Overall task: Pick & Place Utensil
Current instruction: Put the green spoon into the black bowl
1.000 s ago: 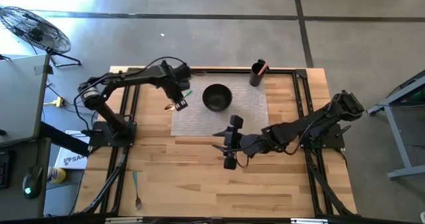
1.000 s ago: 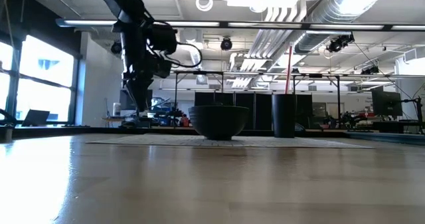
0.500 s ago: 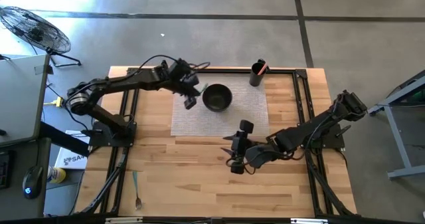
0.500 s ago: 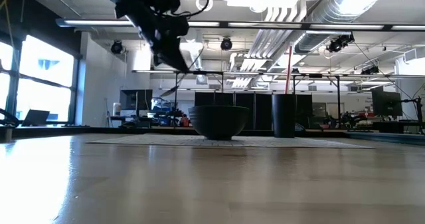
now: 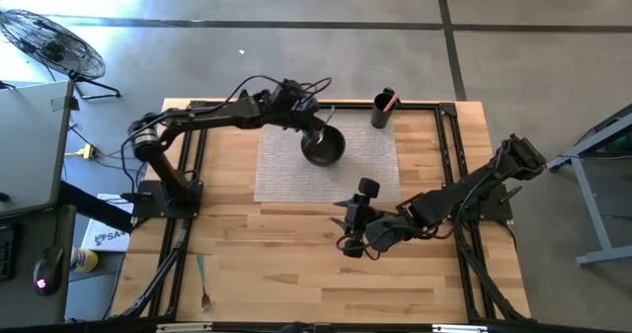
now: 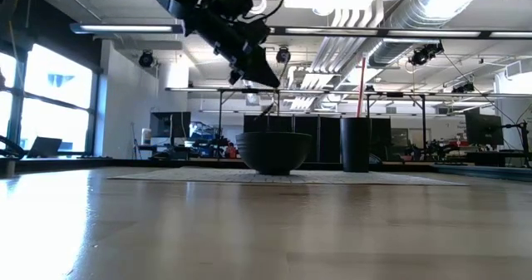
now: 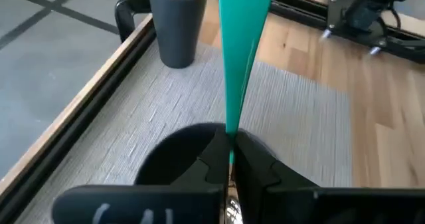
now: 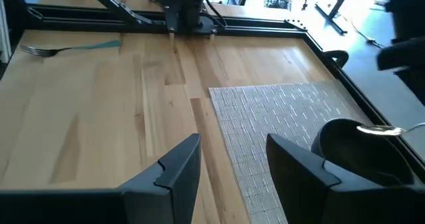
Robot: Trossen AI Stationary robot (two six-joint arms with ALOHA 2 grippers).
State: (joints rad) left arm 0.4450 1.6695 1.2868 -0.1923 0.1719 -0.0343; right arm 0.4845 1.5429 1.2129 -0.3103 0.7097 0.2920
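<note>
A fork with a teal handle lies on the bench well to the left of the black bowl and toward the near edge, apart from everything else; the right wrist view shows it too, lying flat on the wood.

The left gripper hangs over the left rim of the bowl, its arm reaching in from the left. Its jaws are pressed onto a teal-handled spoon. In the left wrist view the teal handle stands out past the fingertips, and a bit of metal shows beneath them, over the bowl's dark inside. The right wrist view shows a metal spoon head at the bowl's rim.

The bowl sits on a grey woven mat in the middle of the bench's far side. Beyond the bowl to the right, at the mat's far corner, stands a black cup with a reddish stick in it.

The right gripper waits nearer than the bowl, just off the mat's near edge over bare wood, its jaws spread and holding nothing.
</note>
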